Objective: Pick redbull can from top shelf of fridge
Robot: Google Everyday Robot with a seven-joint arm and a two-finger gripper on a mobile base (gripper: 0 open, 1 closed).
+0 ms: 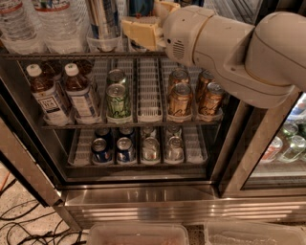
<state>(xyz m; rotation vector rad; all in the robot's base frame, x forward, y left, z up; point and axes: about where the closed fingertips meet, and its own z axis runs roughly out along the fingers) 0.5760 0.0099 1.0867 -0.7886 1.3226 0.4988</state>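
Observation:
A tall blue-and-silver redbull can (pixel 103 20) stands in a clear lane tray on the top shelf (pixel 57 55) of the fridge (pixel 143 201). A second blue can (pixel 139 6) stands just right of it, mostly hidden. My gripper (pixel 142 29), cream-coloured, is at the top shelf's front, closed around that second can and just right of the first one. The large white arm (pixel 229 48) reaches in from the upper right and hides the right part of the shelf.
Water bottles (pixel 48 24) stand at the shelf's left. The middle rack holds brown bottles (pixel 48 98), a green can (pixel 118 100) and gold cans (pixel 179 98). The lower rack holds short cans (pixel 125 149). Plastic bins (pixel 138 234) and cables (pixel 19 225) lie on the floor.

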